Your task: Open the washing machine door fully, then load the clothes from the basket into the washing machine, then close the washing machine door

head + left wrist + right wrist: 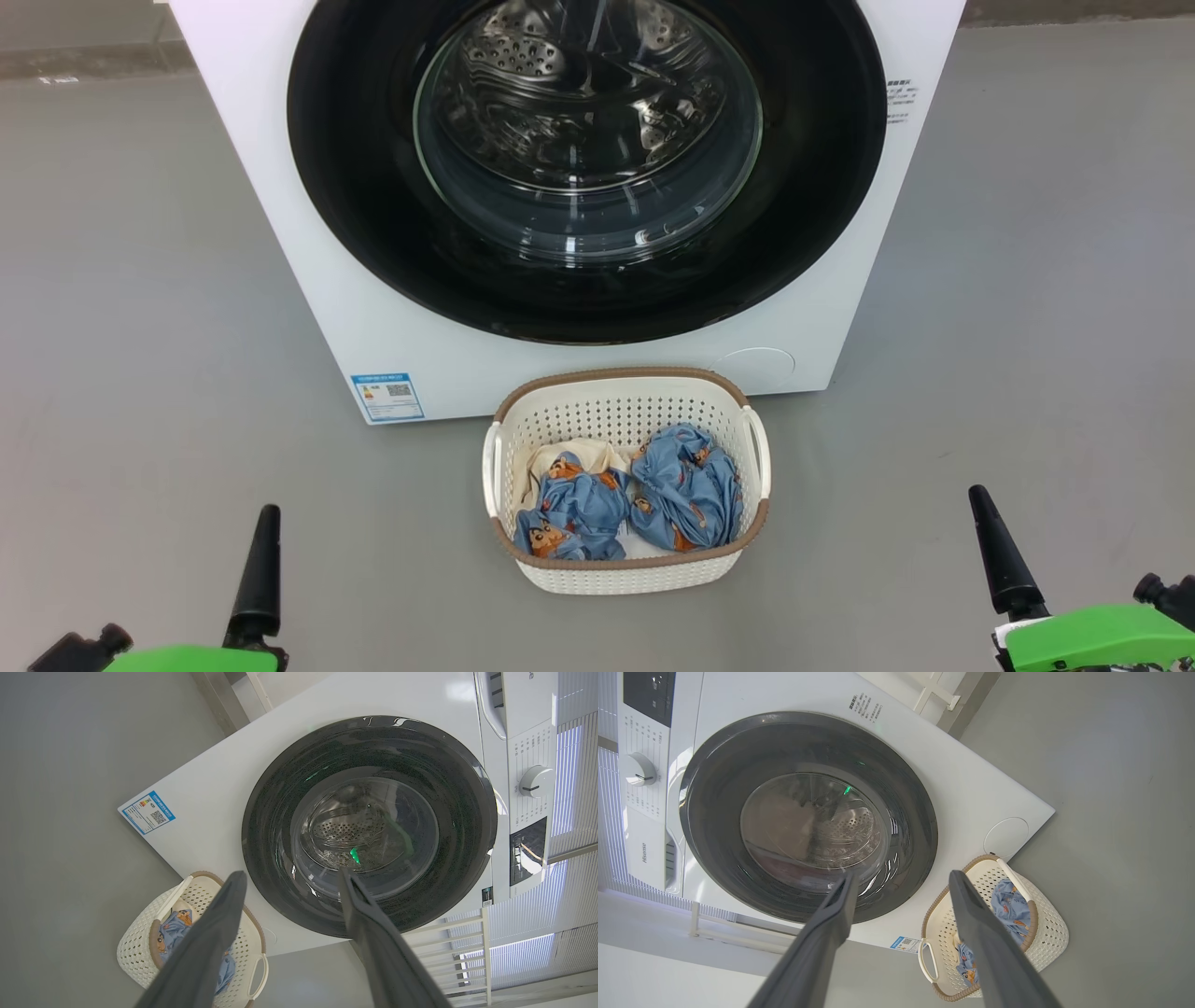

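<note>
The washing machine [280, 187] is a big white front-loader. Its round black washing machine door [355, 187] lies shut against the front, and the steel drum shows through the glass bowl. On the floor just in front stands the cream basket [621, 565] holding the clothes: blue printed garments [686, 490] and a cream cloth [579, 455]. My left gripper [290, 872] is open and empty, one finger [257, 569] at the head view's lower left. My right gripper [902, 873] is open and empty too, one finger [999, 551] at the lower right. Both are well short of basket and door.
Grey floor [140, 327] spreads on both sides of the machine and around the basket. A blue label [387, 397] and a round flap [756, 364] sit low on the machine's front. The control dial [535, 781] is above the door. A white rail [467, 942] stands beside the machine.
</note>
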You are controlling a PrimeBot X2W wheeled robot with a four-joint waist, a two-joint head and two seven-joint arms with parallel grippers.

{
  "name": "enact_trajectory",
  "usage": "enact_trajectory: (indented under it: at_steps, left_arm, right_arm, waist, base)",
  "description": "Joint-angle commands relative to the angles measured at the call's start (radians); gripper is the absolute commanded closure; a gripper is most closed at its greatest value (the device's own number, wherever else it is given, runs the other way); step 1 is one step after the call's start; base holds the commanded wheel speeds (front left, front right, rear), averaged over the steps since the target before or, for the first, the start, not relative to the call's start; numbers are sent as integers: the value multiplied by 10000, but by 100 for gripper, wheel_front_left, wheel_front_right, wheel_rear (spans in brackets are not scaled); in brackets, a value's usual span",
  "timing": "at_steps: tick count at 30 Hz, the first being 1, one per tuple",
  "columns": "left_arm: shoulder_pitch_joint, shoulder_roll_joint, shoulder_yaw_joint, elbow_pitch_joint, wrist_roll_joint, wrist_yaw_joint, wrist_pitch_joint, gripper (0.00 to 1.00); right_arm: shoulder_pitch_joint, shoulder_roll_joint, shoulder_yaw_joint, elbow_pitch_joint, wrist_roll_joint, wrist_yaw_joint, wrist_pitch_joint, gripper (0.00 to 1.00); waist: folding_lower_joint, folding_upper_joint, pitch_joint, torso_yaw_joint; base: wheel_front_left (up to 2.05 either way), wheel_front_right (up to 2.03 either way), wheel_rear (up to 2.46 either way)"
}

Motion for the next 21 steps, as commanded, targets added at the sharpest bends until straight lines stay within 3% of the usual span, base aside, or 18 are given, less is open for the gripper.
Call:
enact_trajectory:
  at_steps: [1, 21]
  left_arm:
    - [-444, 238, 98, -319, 189, -48, -82, 0]
    - [-439, 674, -336, -556, 2934, -68, -697, 0]
  right_arm:
    - [-494, -177, 143, -319, -233, -2, -80, 0]
    - [-663, -426, 443, -457, -2827, -4, -693, 0]
  waist:
    - [-1, -1, 1, 1]
    - [-1, -1, 68, 10]
  base:
    - [0, 0, 0]
    - [0, 0, 0]
